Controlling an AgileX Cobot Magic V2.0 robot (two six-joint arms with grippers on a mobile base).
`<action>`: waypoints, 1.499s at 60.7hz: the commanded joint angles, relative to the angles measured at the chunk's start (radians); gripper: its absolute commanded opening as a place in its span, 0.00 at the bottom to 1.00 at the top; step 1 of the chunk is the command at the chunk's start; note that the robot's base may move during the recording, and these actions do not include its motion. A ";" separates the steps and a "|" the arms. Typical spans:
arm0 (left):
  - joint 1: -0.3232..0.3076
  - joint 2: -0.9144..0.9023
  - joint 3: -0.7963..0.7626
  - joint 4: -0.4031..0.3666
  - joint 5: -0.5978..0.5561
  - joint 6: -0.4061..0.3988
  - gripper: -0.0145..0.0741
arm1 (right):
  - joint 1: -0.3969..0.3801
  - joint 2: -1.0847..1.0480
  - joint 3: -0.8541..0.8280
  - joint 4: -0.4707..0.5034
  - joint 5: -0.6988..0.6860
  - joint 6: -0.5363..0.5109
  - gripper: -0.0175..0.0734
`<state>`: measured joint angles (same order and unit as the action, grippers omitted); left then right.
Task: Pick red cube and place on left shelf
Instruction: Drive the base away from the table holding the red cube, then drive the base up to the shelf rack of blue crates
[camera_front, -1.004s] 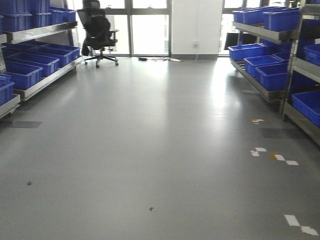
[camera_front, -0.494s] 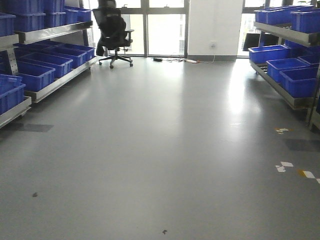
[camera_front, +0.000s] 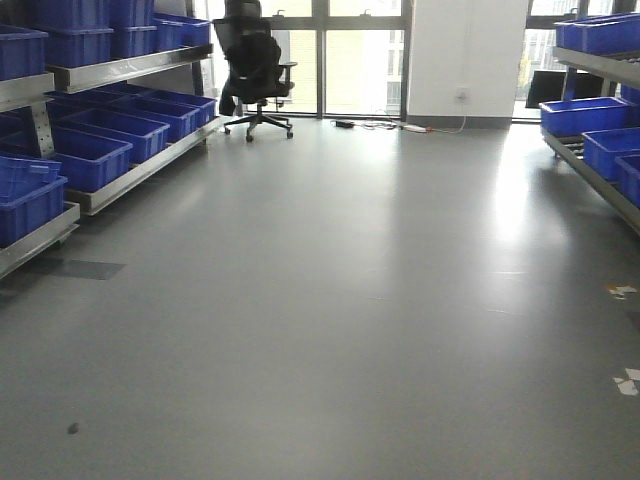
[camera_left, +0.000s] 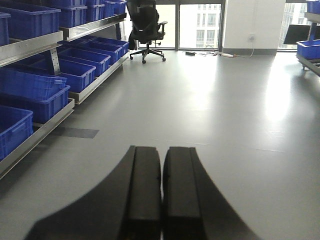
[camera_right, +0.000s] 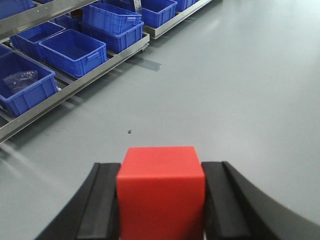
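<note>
The red cube (camera_right: 161, 192) fills the bottom of the right wrist view, clamped between the two black fingers (camera_right: 102, 200) of my right gripper (camera_right: 161, 172), which is shut on it above the grey floor. My left gripper (camera_left: 161, 160) is shut with nothing between its fingers, held over bare floor. The left shelf (camera_front: 110, 72), a steel rack lined with blue crates (camera_front: 90, 155), runs along the left side of the front view, and shows as the left shelf (camera_left: 37, 46) and as the rack (camera_right: 75, 90) ahead and left of the cube.
A second rack with blue crates (camera_front: 590, 115) lines the right wall. A black office chair (camera_front: 255, 70) stands at the far end by the windows. White tape marks (camera_front: 628, 382) lie on the grey floor at right. One crate holds a clear bag (camera_right: 20, 80).
The front view has swung left: the left rack and chair have shifted right and come nearer, and the right rack has slid toward the frame's edge.
</note>
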<state>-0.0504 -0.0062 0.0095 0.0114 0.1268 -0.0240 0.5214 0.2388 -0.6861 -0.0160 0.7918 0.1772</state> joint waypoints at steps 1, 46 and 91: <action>0.000 -0.016 0.023 -0.005 -0.088 -0.001 0.28 | -0.004 0.015 -0.024 -0.010 -0.093 -0.007 0.44; 0.000 -0.016 0.023 -0.005 -0.088 -0.001 0.28 | -0.004 0.015 -0.024 -0.010 -0.093 -0.007 0.44; 0.000 -0.016 0.023 -0.005 -0.088 -0.001 0.28 | -0.004 0.015 -0.024 -0.010 -0.094 -0.007 0.44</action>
<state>-0.0504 -0.0062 0.0095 0.0114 0.1268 -0.0240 0.5214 0.2388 -0.6861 -0.0160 0.7918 0.1772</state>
